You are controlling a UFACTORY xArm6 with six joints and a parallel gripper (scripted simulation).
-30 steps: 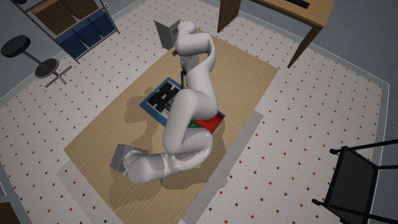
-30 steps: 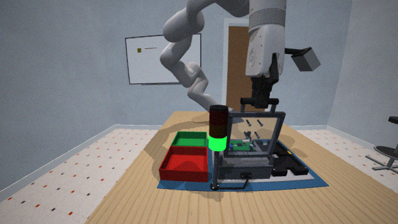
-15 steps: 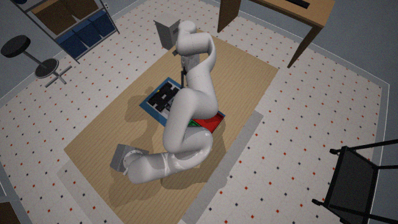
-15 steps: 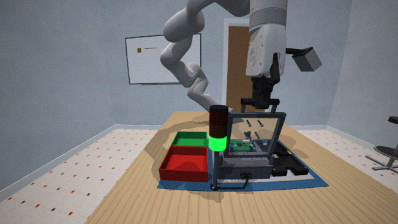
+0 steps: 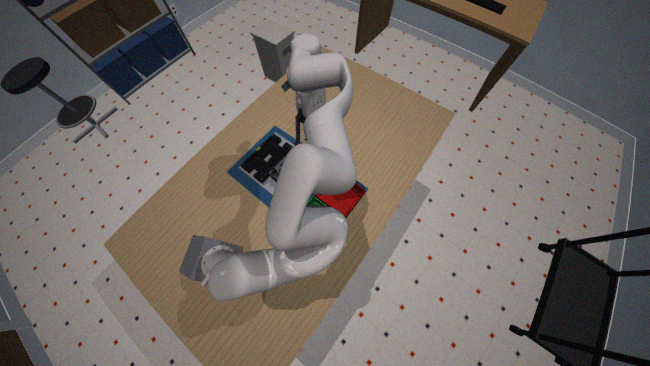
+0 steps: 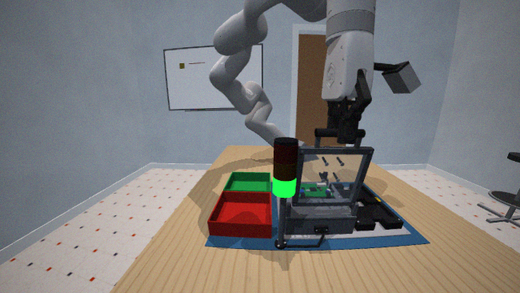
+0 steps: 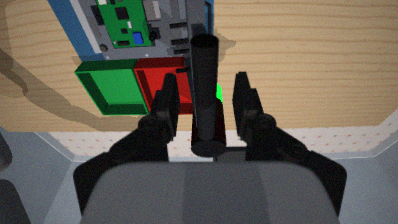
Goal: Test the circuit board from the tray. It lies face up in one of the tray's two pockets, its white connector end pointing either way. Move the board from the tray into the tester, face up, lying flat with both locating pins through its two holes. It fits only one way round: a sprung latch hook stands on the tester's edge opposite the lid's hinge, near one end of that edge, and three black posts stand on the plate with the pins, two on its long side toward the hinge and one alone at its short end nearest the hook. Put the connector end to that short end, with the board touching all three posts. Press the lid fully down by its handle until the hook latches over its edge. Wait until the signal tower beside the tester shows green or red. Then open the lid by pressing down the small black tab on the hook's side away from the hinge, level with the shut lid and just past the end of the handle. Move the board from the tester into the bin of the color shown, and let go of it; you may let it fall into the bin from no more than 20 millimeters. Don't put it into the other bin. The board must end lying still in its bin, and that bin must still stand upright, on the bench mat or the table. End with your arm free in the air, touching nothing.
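Board [image 7: 124, 22] lies green, thin, stiff, light in the tester [image 6: 320, 218]; judged best pinched by long edges; gripper [image 7: 206, 102] jaws spread, straddling the lid handle [image 7: 205, 90].

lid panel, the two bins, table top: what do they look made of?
Lid panel: clear plastic or glass, likely; the board shows through it, in a dark matte frame.
Red bin and green bin: look like molded plastic, with uniform flat color and thin walls.
Table top: wood or wood laminate, with visible grain lines and a matte finish.
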